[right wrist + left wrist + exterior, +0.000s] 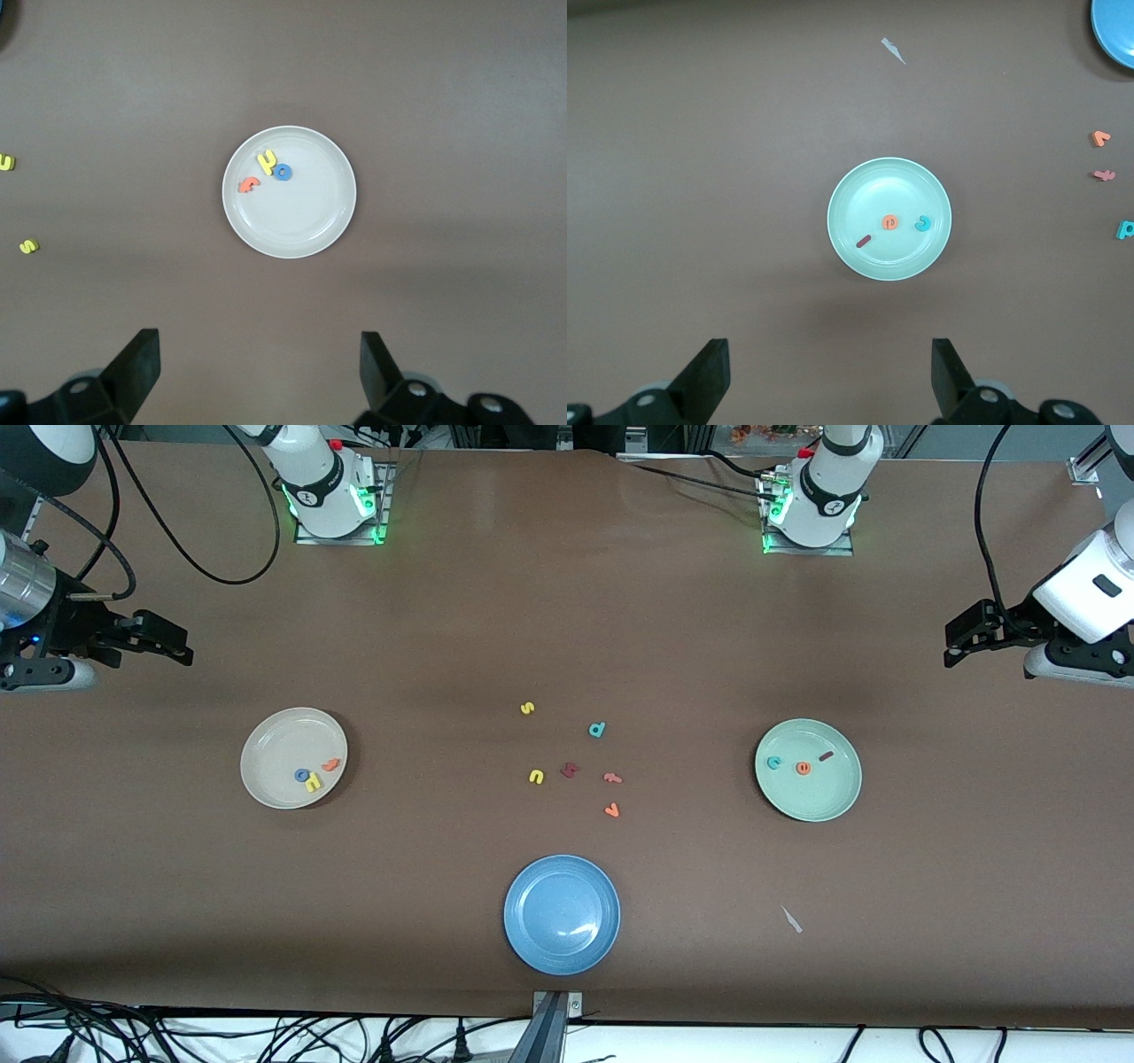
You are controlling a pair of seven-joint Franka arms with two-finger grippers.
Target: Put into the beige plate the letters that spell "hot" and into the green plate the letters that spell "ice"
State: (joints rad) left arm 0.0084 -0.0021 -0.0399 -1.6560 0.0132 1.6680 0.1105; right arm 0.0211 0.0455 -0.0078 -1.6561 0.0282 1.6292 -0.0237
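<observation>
**Both words look sorted; arms hanging back at the table ends**

Brown matting is covering the whole table (567,620), and the sorting on it is looking finished to me. The beige plate (266,779), toward the right arm's end, is holding the yellow h (313,781), the blue o (302,775) and the orange t (330,763), bunched close together on its floor. The green plate (833,802), toward the left arm's end, is carrying the teal c (774,763), the orange e (803,767) and the dark red i (826,756), strung in a loose row.

The right gripper (173,646) is hanging over bare table at its own end, fingers spread wide with nothing between them; its wrist camera is looking straight down on the beige plate. The left gripper (961,642) is doing the same at its end, jaws apart and empty, with the green plate below its camera. Both arms are waiting.

My guess is that no further pick is being called for; if anything, the next move is only pulling the arms back to rest.

Leftover letters are sitting between the two plates: a yellow s (527,708), a teal d (597,730), a yellow u (536,777), a larger dark red letter (570,770), a small orange letter (612,779) and an orange v (611,810). A blue plate (532,948) is lying empty nearer the front camera, and a pale scrap (791,919) is resting nearer that camera than the green plate. Nothing is blocking either arm.
</observation>
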